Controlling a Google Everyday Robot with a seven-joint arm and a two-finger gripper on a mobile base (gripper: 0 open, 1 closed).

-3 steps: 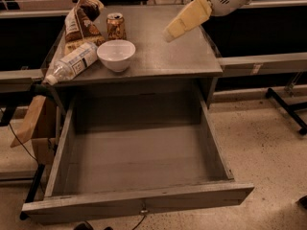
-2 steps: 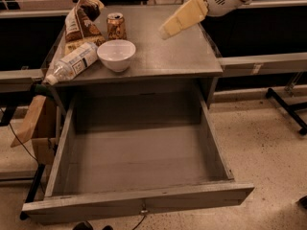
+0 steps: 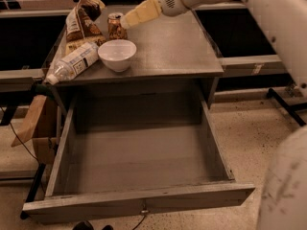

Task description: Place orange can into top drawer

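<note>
Well, claw (image 3: 128, 20) higher than orange can (image 3: 114, 28), bowl (image 3: 117, 55)

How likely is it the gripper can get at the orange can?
Probably yes: the gripper hangs higher than the orange can, on its bare side; the snack bag and white bowl lie elsewhere.

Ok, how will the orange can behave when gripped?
The orange can stands upright, taller than wide, so a sideways nudge from the gripper, now higher than it, could tip it and let it roll. Being small, it is probably light and thin-walled, so it may dent. The white bowl and snack bag sit close, leaving little slack.
</note>
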